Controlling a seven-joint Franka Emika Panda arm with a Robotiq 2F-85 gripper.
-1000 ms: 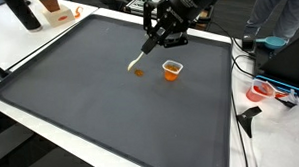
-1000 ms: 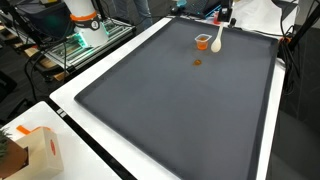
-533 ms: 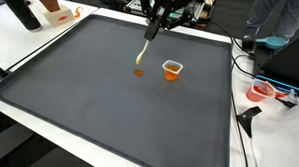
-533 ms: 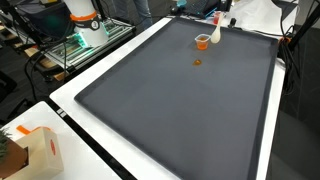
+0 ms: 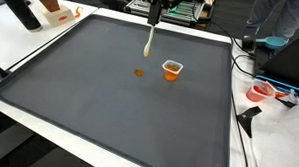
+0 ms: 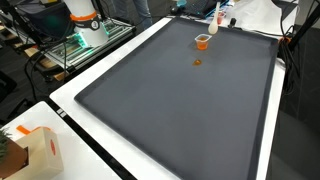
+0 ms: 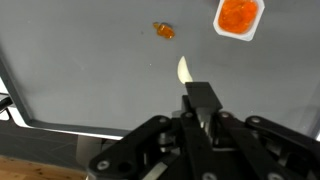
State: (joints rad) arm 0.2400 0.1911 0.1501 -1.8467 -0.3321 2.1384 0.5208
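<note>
Pinching spoon point(image 7: 184, 71) in hand point(image 7: 201, 108), tip protruding

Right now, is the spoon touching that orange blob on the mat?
No, in an exterior view the white spoon hangs from the gripper, well above the orange blob on the dark mat.

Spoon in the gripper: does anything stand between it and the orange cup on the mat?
Nothing visible does. The spoon hangs from the gripper above bare mat, and the cup stands open beyond its tip. The small orange blob lies off to the other side, apart from the cup.
</note>
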